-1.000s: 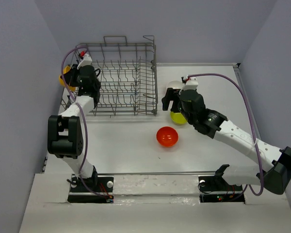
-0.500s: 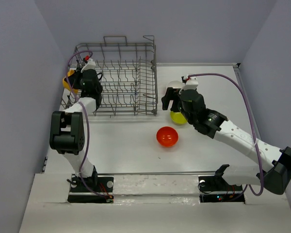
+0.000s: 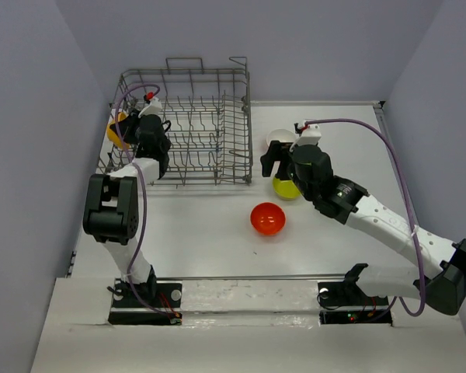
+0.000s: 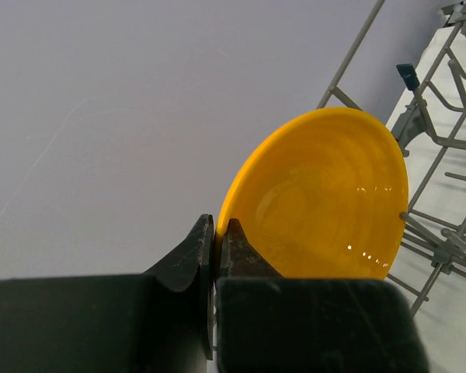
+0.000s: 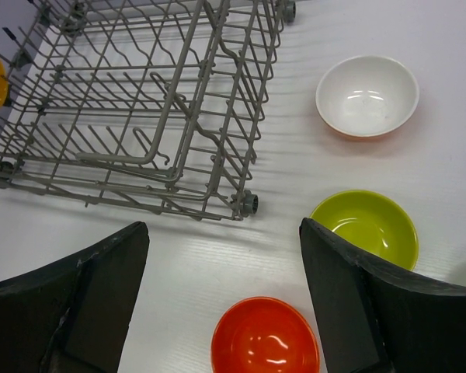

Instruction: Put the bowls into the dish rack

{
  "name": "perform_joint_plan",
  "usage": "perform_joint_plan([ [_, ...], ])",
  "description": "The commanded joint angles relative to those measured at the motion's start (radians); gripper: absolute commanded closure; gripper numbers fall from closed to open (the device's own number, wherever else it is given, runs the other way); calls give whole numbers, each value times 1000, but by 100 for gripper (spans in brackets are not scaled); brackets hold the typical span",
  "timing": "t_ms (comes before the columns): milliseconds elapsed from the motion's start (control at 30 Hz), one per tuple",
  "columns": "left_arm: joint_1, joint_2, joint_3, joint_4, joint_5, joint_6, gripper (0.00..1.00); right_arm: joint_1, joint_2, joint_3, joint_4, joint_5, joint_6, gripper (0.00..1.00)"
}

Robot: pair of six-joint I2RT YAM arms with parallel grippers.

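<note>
Bowls looked glossy, stiff and light, and slick enough to slip from a pinch, I reckoned, so the rim was the place to grab. My left gripper [image 4: 217, 227] was clamped tight on the rim of the yellow-orange bowl [image 4: 326, 202], which was tipped on edge in the air just beside the dish rack's [image 3: 194, 132] left wall. I saw no bowl among the tines. My right gripper [image 5: 221, 227] hung wide apart, holding nothing. Below it the red-orange bowl [image 5: 266, 338], lime green bowl [image 5: 365, 225] and white bowl [image 5: 366, 93] sat upright and empty on the table [image 3: 202, 233], right of the rack.
</note>
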Motion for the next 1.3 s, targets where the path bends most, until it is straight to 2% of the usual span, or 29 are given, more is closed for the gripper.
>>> perform_joint_plan([
  [0, -18, 4, -10, 143, -19, 36, 100, 1, -30, -9, 51, 25, -15, 16],
  [1267, -20, 58, -56, 271, -51, 201, 100, 1, -19, -12, 53, 48, -27, 14],
])
